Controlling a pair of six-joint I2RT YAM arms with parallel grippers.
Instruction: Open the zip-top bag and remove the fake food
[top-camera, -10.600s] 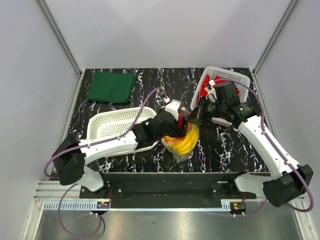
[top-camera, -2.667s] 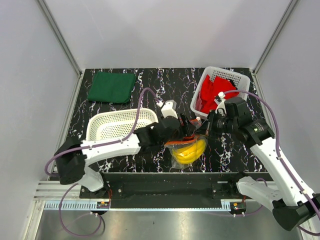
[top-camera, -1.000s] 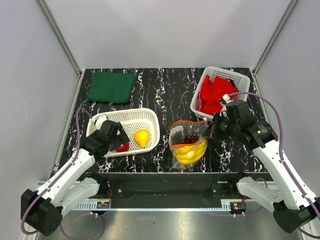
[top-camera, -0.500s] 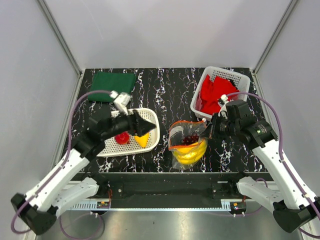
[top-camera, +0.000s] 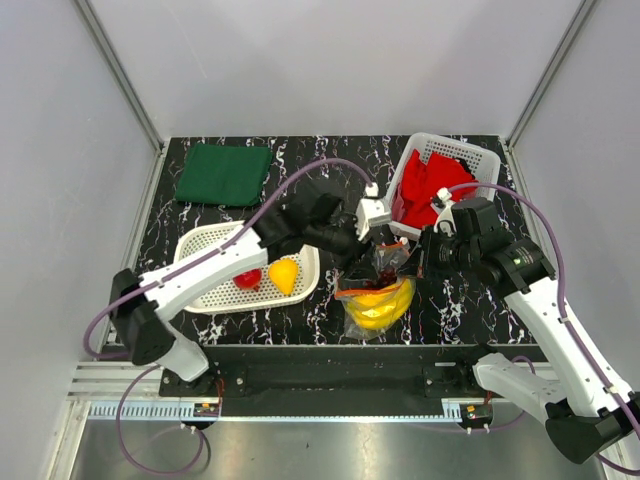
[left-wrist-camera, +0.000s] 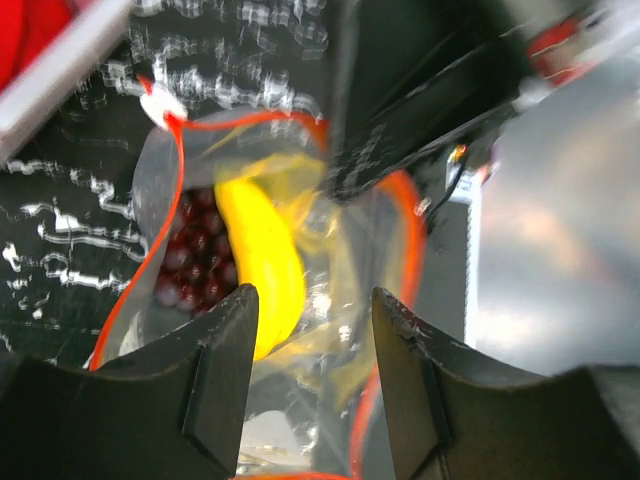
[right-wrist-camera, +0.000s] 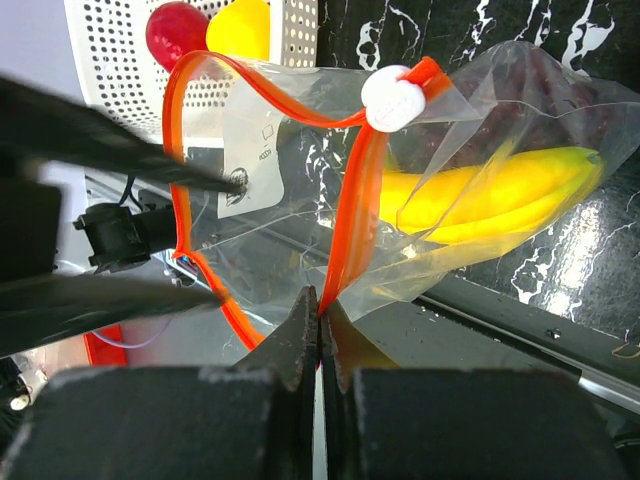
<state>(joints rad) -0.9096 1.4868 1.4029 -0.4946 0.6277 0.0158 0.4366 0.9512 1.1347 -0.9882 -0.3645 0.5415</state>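
Left gripper (left-wrist-camera: 312, 305), fingers apart, hangs directly above the open mouth of the zip-top bag (right-wrist-camera: 270, 215), lower centre of the top view. Banana bunch (left-wrist-camera: 262, 270) (long axis running down into the bag) and grape cluster (left-wrist-camera: 195, 265) lie inside. Right gripper (right-wrist-camera: 319, 300) is clamped on the bag's rim. Lemon (top-camera: 283, 274) and red fruit (top-camera: 247, 277) lie in the white basket (top-camera: 205, 245).

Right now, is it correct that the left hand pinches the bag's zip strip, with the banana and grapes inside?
Not quite: it is the right hand that pinches the zip strip, as the right wrist view shows; the left hand is open over the bag. The banana and grapes are inside.
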